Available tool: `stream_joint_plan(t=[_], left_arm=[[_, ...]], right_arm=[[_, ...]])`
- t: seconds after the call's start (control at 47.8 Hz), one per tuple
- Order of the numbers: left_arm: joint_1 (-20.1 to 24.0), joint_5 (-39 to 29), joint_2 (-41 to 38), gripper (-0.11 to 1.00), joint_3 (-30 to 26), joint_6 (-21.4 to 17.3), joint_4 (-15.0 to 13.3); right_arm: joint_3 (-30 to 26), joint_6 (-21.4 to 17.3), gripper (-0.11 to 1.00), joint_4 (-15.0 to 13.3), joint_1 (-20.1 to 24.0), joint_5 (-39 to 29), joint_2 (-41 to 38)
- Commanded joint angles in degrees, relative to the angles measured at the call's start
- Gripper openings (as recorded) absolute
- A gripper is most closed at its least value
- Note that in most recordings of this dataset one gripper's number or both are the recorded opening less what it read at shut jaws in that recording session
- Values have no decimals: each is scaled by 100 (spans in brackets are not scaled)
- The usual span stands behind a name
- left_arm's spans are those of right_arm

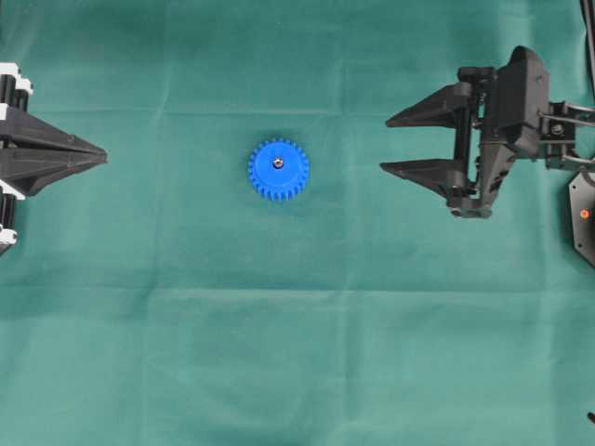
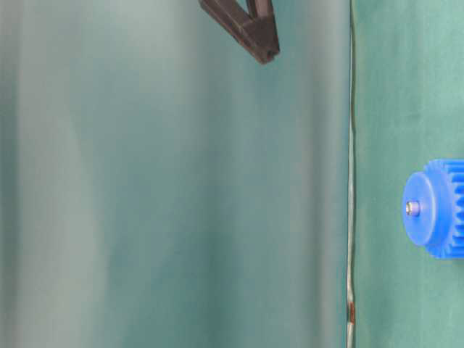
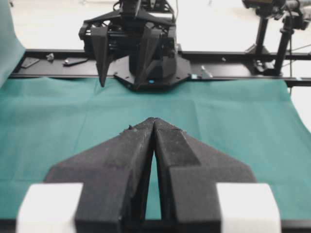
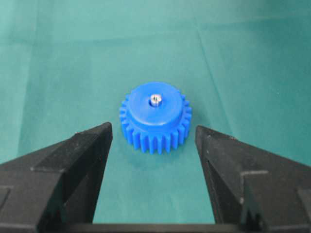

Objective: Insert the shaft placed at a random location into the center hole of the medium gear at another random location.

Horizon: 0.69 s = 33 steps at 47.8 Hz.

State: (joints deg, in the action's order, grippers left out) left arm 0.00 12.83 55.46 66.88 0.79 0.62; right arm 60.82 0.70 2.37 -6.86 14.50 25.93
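Observation:
The medium gear (image 1: 279,169) lies flat on the green cloth near the middle, bright blue and toothed. The silvery shaft (image 1: 278,163) stands in its center hole, its tip poking out of the hub (image 4: 155,100) (image 2: 412,208). My right gripper (image 1: 385,144) hovers open to the right of the gear, apart from it, with nothing between its fingers; in its wrist view the gear (image 4: 155,116) sits just beyond the fingertips. My left gripper (image 1: 104,156) rests at the far left edge, shut and empty, its tips meeting (image 3: 154,120).
Green cloth (image 1: 297,353) covers the whole table. The right arm's base and black rail (image 3: 146,63) stand at the far side in the left wrist view, with camera stands (image 3: 272,29) behind. A cloth seam (image 2: 351,217) runs through the table-level view.

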Motion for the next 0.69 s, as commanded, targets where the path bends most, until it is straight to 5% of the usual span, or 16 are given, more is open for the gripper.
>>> stream_joint_plan(t=[0.0,0.67], left_arm=[[0,26,-35,0,-114,0,18],[0,18,-35,0,-114,0,18]], right_arm=[[-26,-62,75,9,0,-26,132],[-26,-62,75,18,0,-79,141]])
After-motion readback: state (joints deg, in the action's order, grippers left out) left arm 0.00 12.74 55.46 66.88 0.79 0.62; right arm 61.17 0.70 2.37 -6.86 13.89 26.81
